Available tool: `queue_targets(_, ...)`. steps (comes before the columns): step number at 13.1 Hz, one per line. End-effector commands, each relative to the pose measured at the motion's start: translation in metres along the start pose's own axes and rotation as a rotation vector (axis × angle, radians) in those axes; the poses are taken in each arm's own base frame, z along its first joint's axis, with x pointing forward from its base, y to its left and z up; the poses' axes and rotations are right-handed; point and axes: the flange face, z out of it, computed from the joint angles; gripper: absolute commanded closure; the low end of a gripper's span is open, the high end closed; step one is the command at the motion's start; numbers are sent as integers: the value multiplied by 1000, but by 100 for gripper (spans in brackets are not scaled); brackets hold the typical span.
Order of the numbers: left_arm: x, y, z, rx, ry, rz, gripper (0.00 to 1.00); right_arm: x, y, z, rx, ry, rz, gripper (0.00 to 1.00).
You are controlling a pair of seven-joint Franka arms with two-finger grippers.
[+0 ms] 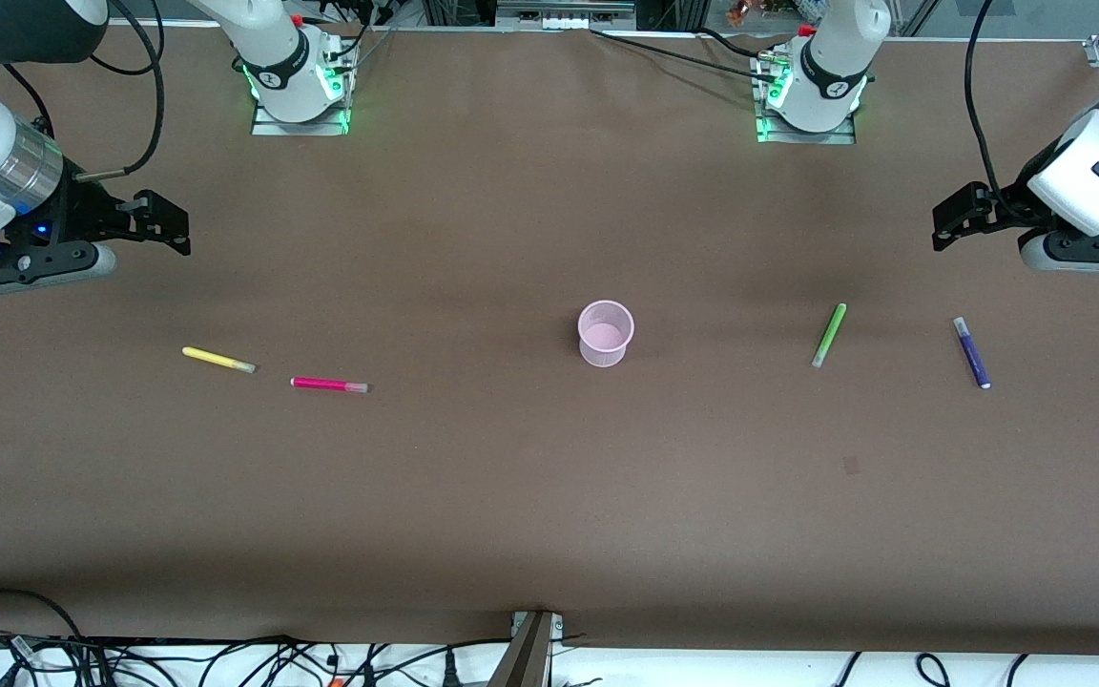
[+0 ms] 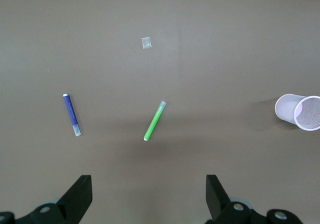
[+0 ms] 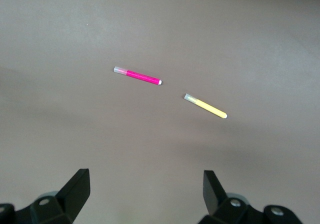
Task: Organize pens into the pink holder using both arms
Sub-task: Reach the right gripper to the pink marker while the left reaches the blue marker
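1. Four pens lie flat on the bench (image 1: 549, 496) in the front view, none in the pink holder (image 1: 605, 333) yet. The holder stands upright mid-bench, mouth up. Yellow pen (image 1: 217, 360) and magenta pen (image 1: 329, 385) sit toward the right arm's end, magenta closer to the holder and slightly nearer the camera. Green pen (image 1: 829, 335) and dark purple pen (image 1: 971, 352) sit toward the left arm's end, green closer to the holder. This split probably gives each arm its own two pens. Right end effector (image 1: 173, 229) hangs over bare bench at its end, left end effector (image 1: 943, 221) likewise at the other; both empty. Nothing blocks the paths to the holder; cables only run along the bench edges.

2. Left wrist view: left end effector (image 2: 149, 196) has its fingers spread wide, holding nothing. Green pen (image 2: 154, 121) is well apart from the dark purple pen (image 2: 71, 115), so either can likely be picked without nudging the other. Pink holder (image 2: 298, 112) shows at the frame edge. A small pale square patch (image 2: 146, 43) lies on the bench, clear of the pens.

3. Right wrist view: right end effector (image 3: 146, 193) also spread wide and empty. Magenta pen (image 3: 137, 76) and yellow pen (image 3: 205, 106) lie near each other, tips not touching. Flat thin pens will likely need a low, careful pinch.
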Motion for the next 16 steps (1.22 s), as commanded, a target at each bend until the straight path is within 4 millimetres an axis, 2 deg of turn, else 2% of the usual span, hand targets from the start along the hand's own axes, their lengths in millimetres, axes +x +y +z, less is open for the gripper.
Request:
queue_targets(1,1,-1,-7,-1,-6,11,0,2,-2,0,-8,2,32,0)
queue_targets(2,1,-1,-7,-1,-6,11,0,4,-4,-6,-11,17,29,0)
queue_targets(5,1,-1,-7,-1,-8,9,0,5,-10,-7,-8,23,26,0)
queue_targets(7,2,-5,-5,-2,-13,0,0,16,-11,2,-11,42,8,0)
queue_targets(8,8,-8,13,-6,-62,-5,0,18,-11,5,-10,36,8,0)
queue_targets(10,12,-22,26,-17,-110,-37,0,15,-10,3,32,33,18,0)
queue_targets(12,32,-45,57,-23,-161,-65,0,15,-14,22,44,-44,-12,0)
queue_targets(13,35,-74,63,-18,-169,-100,0,16,-14,27,45,-49,-48,0)
queue_targets(14,36,-96,70,-26,-176,-105,0,24,-16,45,45,-79,-93,0)
queue_targets(16,44,-141,100,19,-187,-155,0,44,-24,94,51,-142,-184,0)
